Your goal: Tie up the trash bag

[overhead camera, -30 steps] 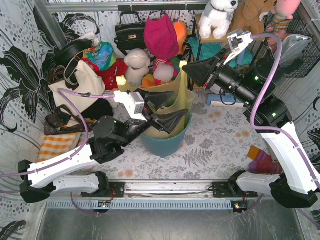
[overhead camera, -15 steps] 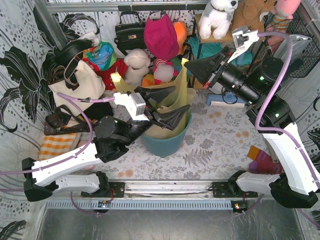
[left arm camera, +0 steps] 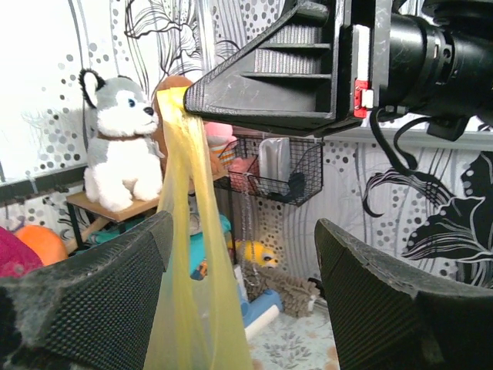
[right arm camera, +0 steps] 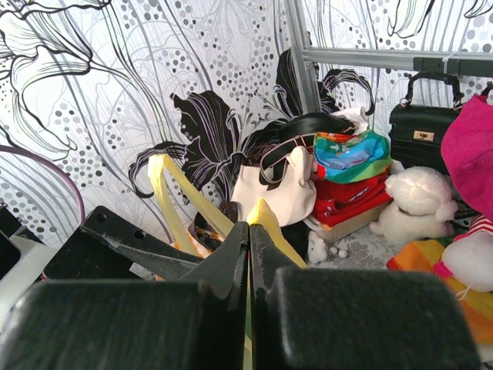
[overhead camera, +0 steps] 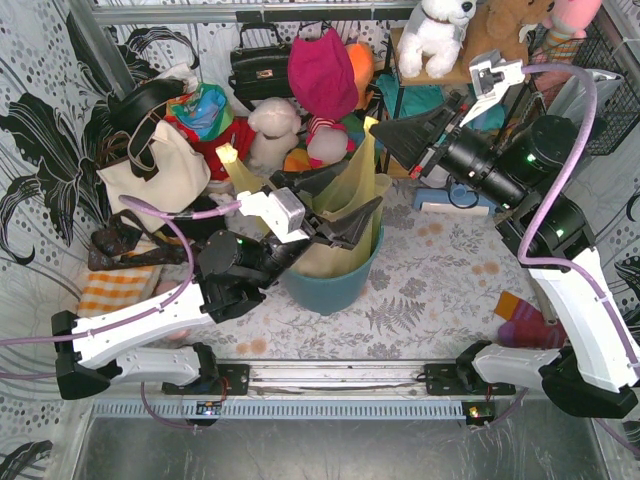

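The trash bag (overhead camera: 345,215) is thin yellow plastic and sits in the round teal bin (overhead camera: 335,285). My right gripper (overhead camera: 373,126) is shut on one bag handle and holds it stretched up above the bin. In the right wrist view (right arm camera: 248,228) the yellow tip (right arm camera: 262,211) pokes out past the closed jaws. The other handle (overhead camera: 229,156) stands up free at the left. My left gripper (overhead camera: 360,186) is open around the stretched strip. In the left wrist view (left arm camera: 243,262) the strip (left arm camera: 192,308) hangs next to the left finger (left arm camera: 92,297).
A cream tote bag (overhead camera: 160,165) with black straps, a black handbag (overhead camera: 258,66) and plush toys (overhead camera: 322,75) crowd the back. A white husky toy (overhead camera: 436,28) sits on a shelf. An orange striped cloth (overhead camera: 110,290) lies left, a striped sock (overhead camera: 525,320) right.
My left gripper has moved slightly up and forward, still open, closer to the stretched handle. My right gripper has shifted slightly up and right, still holding the handle.
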Controlling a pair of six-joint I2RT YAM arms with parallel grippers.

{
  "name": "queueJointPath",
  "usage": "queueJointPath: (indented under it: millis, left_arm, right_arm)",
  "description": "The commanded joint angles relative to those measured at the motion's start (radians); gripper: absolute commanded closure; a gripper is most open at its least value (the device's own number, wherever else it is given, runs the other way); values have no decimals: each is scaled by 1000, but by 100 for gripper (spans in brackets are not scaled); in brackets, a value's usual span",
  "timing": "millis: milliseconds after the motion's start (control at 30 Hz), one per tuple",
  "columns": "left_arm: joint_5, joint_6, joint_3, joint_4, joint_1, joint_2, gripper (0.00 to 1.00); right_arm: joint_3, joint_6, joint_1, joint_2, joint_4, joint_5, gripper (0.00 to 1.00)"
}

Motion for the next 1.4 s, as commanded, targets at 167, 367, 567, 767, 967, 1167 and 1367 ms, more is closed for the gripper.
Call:
queueJointPath:
  millis: [167,367,567,767,967,1167,1367]
  left_arm:
    - [235,69,118,-74,93,7,17]
    - [493,-63,171,-102,254,34,17]
    - [765,-206,268,-93,357,111,18]
    - [853,-264,315,-81,388,173,31]
    - [867,-331,313,-22,417,200,48]
    - [870,-400,310,29,443,214,57]
    - [868,-418,309,31,450,209,82]
  right_arm:
    - [7,-2,2,-36,-8,-54,100]
    - [-11,-4,2,-57,7,-85,100]
    - [-10,1,2,-58,6,-107,100]
    - [-14,1,2,-58,9,-112,100]
    - [-14,1,2,-59,7,-114,100]
    - [-16,-2,2,-59,8,-116,100]
    - [-19,-4,2,-61,7,-109,100]
